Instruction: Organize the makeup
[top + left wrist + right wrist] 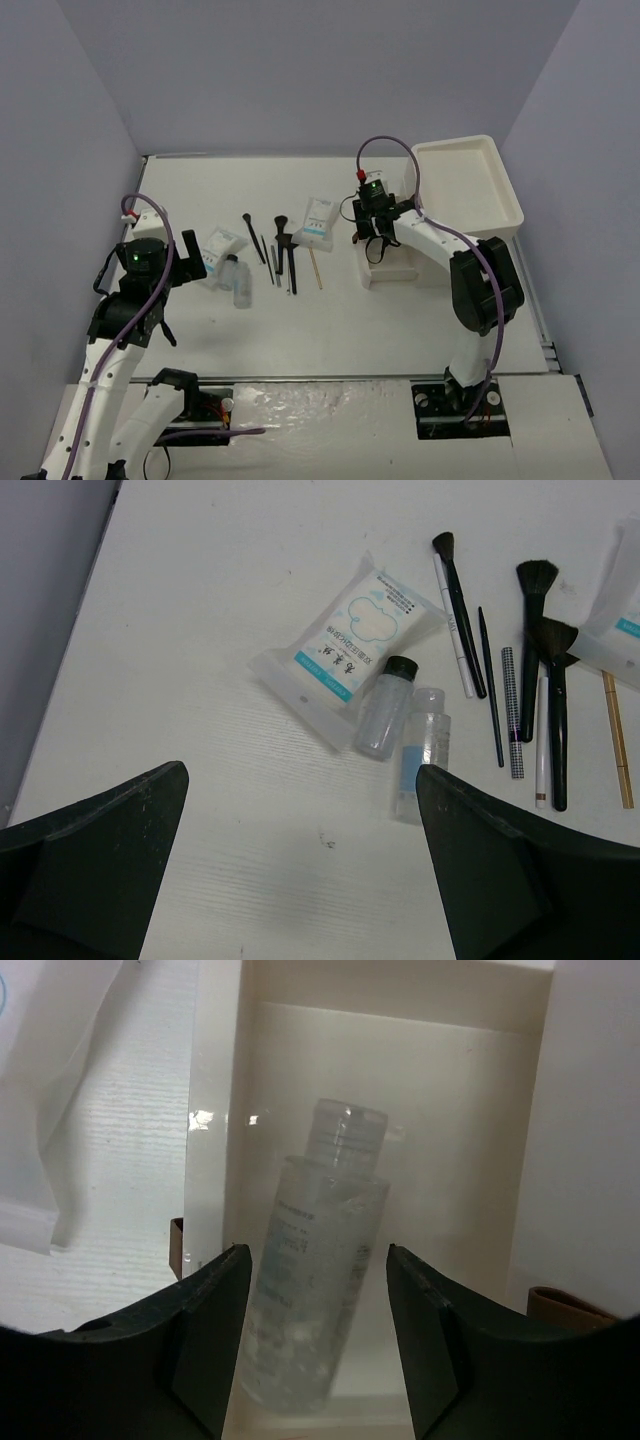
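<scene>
Left gripper [300, 780] fingers [100, 860] fill the bottom corners of the left wrist view. They are spread wide, with only bare table [200, 630] between them.

Just ahead of the gap, toward the right-hand finger, two small bottles lie down side by side: black-capped bottle [385, 712] and blue-labelled bottle [418, 758]. Ahead of them lies the white packet [350, 640] with blue print, flat and skewed, its edge against the black cap.

Further ahead on that finger's side is a row of sticks, roughly parallel: white pencil [455, 630], checkered stick [513, 710], black brushes [553, 710] and wooden stick [617, 740] (some overlap; contacts hard to read). A second packet [620, 630] is cut off by the frame edge.

Right gripper [317, 1255]: dark fingers [210, 1340] are parted around a clear bottle [320, 1260]. The bottle lies tilted, cap pointing away from the gripper, inside a compartment of the white box [480, 1110]. I cannot tell whether the pads touch it. A brown knob [560, 1305] sits outside the right-hand finger.

Beyond this gripper in the top view stands a white tray [505, 190], near the box.
</scene>
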{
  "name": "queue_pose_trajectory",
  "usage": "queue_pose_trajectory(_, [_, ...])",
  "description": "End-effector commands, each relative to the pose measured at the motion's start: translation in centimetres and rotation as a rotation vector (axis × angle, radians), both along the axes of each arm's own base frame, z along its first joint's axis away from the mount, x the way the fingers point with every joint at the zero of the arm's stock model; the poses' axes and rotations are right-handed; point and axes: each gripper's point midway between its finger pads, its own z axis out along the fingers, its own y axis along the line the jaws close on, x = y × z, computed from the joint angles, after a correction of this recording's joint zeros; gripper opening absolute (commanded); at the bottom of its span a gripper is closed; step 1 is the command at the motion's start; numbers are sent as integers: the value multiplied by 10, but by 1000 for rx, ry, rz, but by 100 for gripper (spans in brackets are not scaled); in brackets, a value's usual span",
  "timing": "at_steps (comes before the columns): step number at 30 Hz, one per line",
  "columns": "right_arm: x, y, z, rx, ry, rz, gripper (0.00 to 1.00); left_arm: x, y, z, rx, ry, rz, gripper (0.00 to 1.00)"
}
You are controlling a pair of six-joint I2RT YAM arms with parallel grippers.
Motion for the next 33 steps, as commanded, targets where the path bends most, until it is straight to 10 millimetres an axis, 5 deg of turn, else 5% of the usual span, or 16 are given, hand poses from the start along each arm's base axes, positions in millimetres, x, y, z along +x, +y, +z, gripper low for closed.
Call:
queue_pose_trajectory(1, [18, 5, 54, 56, -150, -12, 66, 10, -2, 21, -26, -71, 7, 97])
queue_pose_trajectory(9, [-3, 45, 108, 142, -235, 52, 93, 11, -2, 19, -27, -61, 3, 97])
queue_pose_trajectory(18, [-48, 97, 144, 355, -271, 112, 100, 20, -38, 1, -102, 49, -146, 97])
queue_pose_trajectory(26, [-83, 74, 179, 463, -353, 102, 100, 21, -85, -55, -118, 338, -203, 96])
queue_pose_trajectory(33, [-114, 40, 201, 510, -444, 69, 100, 31, -100, -95, -126, 474, -141, 90])
